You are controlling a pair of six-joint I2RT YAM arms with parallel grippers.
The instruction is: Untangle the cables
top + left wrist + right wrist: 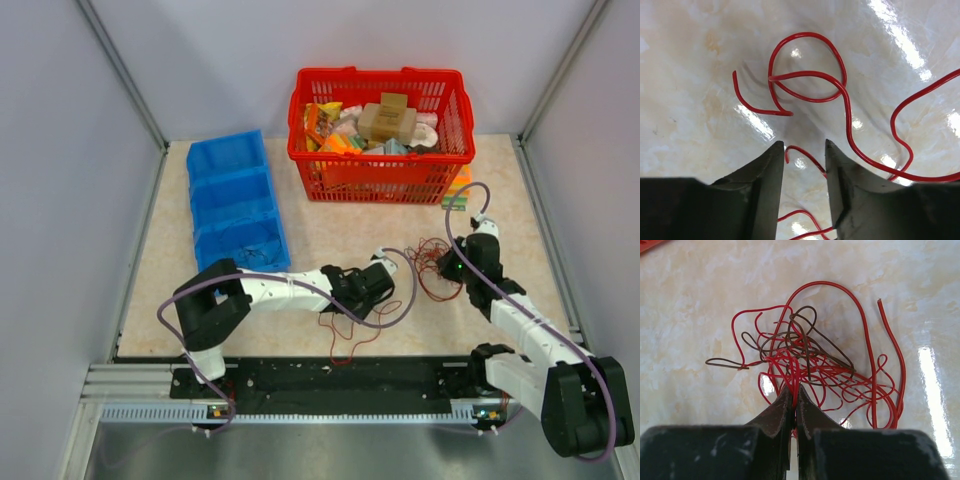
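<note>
Pinching together at the tips, the right claw (pixel 795 391) is closed on a few red strands at the near edge of the cables (pixel 800 357). These form a loopy tangle of red and dark-brown wires, spread on the pale marbled surface (pixel 700 300) just ahead of the fingers. In the top view the tangle is seen on the right half of the surface, between the two claws and nearer the right one. The left claw (pixel 804 146) is set open with a narrow gap, low over the surface. A short red strand is seen passing through that gap; whether it is touched cannot be told. A loose red wire (pixel 807 73) is laid in a loop just beyond the left tips. Farther back, a red basket (pixel 380 175) filled with packets and a blue bin (pixel 230 172) are set.
</note>
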